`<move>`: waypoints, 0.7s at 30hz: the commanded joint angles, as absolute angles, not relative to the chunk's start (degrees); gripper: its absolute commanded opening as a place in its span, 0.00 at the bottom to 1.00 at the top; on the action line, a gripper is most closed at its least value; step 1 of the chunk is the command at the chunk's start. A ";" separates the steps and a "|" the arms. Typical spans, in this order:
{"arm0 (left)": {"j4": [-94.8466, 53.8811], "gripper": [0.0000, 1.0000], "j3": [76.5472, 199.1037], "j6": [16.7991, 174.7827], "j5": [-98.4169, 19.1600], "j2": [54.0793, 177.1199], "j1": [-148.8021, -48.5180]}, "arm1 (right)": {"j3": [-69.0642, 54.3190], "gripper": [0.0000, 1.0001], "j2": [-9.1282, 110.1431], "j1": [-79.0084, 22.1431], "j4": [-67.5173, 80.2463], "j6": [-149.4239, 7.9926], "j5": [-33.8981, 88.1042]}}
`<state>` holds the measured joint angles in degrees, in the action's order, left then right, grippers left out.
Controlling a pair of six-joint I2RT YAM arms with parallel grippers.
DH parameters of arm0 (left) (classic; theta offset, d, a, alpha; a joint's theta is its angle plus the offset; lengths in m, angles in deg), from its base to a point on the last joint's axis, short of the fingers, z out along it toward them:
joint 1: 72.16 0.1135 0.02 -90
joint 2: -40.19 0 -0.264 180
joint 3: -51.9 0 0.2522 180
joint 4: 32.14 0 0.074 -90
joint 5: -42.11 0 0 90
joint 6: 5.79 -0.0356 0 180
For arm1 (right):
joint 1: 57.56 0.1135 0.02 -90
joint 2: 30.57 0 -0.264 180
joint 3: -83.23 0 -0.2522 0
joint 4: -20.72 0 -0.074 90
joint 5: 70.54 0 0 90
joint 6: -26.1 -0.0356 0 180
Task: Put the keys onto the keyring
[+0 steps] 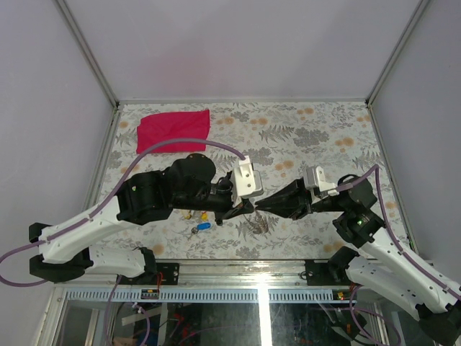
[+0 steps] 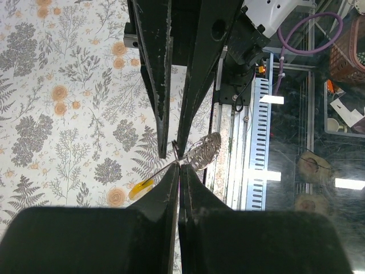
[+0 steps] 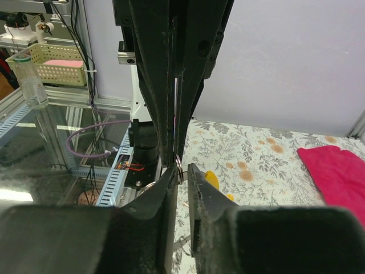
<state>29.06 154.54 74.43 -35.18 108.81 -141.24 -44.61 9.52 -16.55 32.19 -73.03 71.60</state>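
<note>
My two grippers meet tip to tip above the near middle of the table. My left gripper (image 1: pixel 248 207) (image 2: pixel 178 166) is shut on a small, thin metal thing, which also shows in the right wrist view (image 3: pixel 212 178). My right gripper (image 1: pixel 259 207) (image 3: pixel 181 169) is closing on the same thing. A whisk's silvery wire head shows beside the tips. Keys lie on the table under the left arm: a yellow one (image 1: pixel 204 215) and a blue one (image 1: pixel 202 227).
A red cloth (image 1: pixel 174 130) lies flat at the back left of the flower-patterned table (image 1: pixel 317 130). Metal frame posts stand at the corners. The table's near edge (image 1: pixel 259 261) with a cable tray runs just below the grippers.
</note>
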 commanded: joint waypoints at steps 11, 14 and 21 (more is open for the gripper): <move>25.41 0.17 155.07 75.13 -37.50 105.52 -141.58 | -44.58 0.00 8.53 -16.17 44.56 -80.38 70.46; 19.33 0.36 150.01 77.85 -41.75 101.14 -141.58 | -47.80 0.00 8.49 -16.22 54.35 -85.90 67.43; 9.56 0.42 140.41 84.66 -47.31 91.65 -141.53 | -50.68 0.00 9.87 -16.19 67.87 -92.55 62.70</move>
